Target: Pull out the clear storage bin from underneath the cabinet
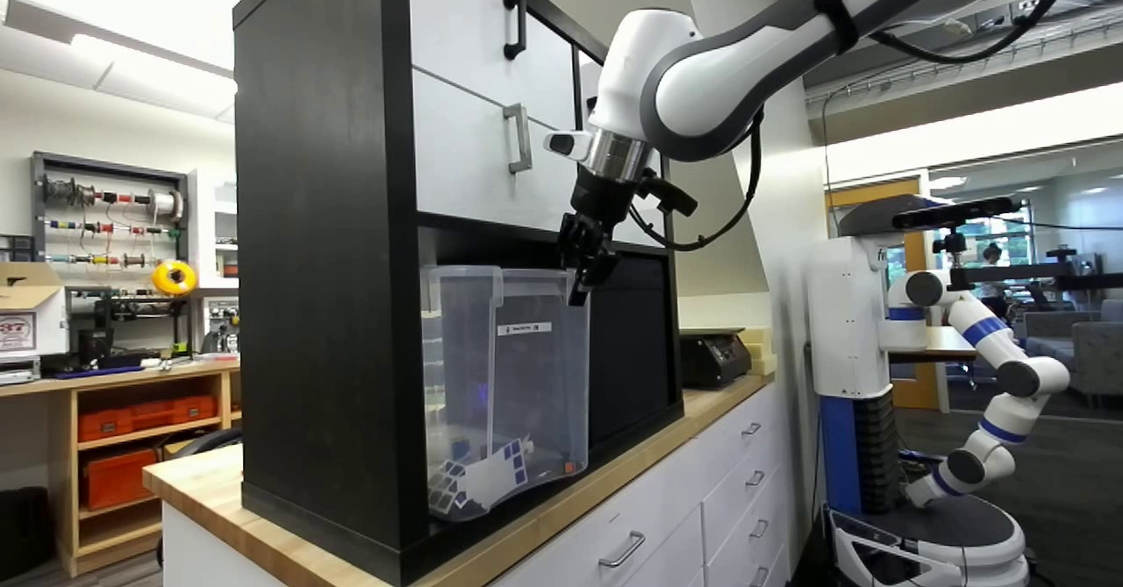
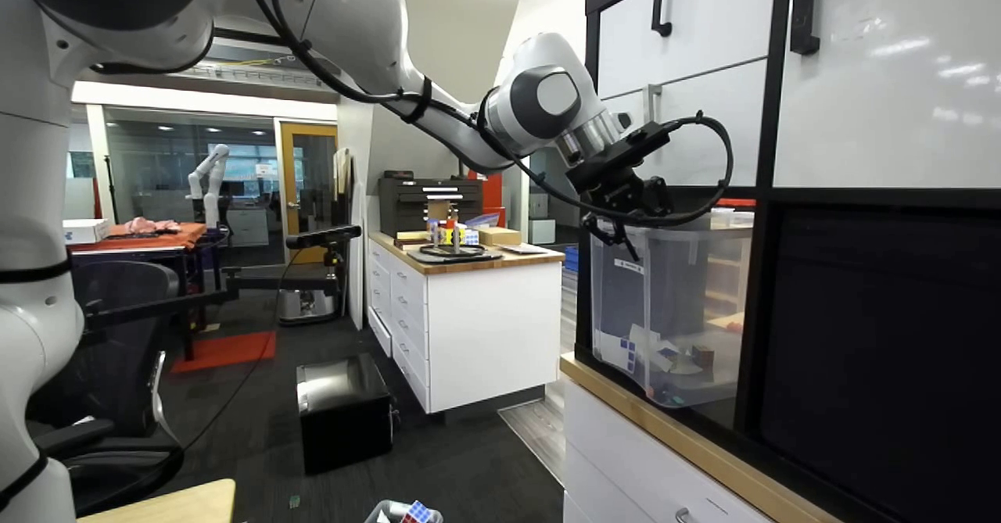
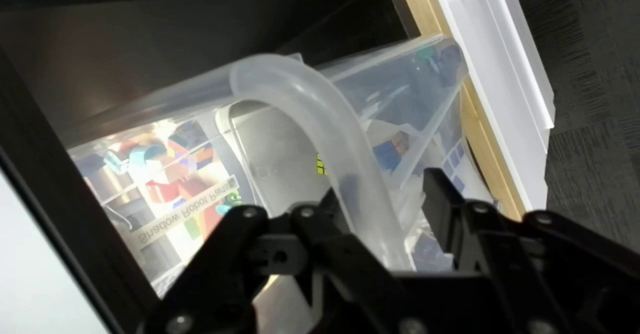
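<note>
Firmly close the gripper [image 3: 382, 196], parted, holding nothing, seemingly astride the rim [image 3: 320, 109] of the clear storage bin [image 1: 537, 376], then draw level from the cabinet [image 1: 333, 262] in 1 slow pull.

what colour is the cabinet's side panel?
Black. The cabinet's side panel shows best in an exterior view.
</note>
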